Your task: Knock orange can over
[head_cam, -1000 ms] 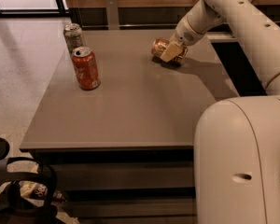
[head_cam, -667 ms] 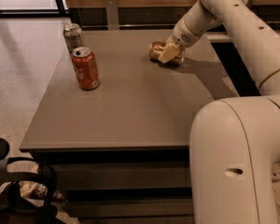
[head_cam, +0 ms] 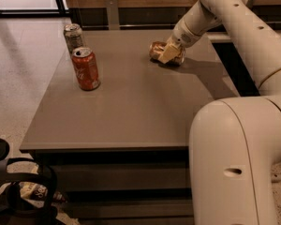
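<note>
The pale golden-orange can [head_cam: 157, 50] lies on its side on the grey table [head_cam: 126, 107], near the far right part of the top. My gripper [head_cam: 168, 54] is right at the can, its cream fingers [head_cam: 166, 55] over the can's right half and hiding that part. The arm reaches in from the upper right.
A red-orange can [head_cam: 85, 68] stands upright at the left of the table. A silver-grey can [head_cam: 73, 36] stands just behind it near the far left corner. My robot body [head_cam: 234, 163] fills the lower right. A black chair stands on the floor at lower left.
The gripper and the lying can have shifted slightly left across the table. The two cans at the left have not moved.
</note>
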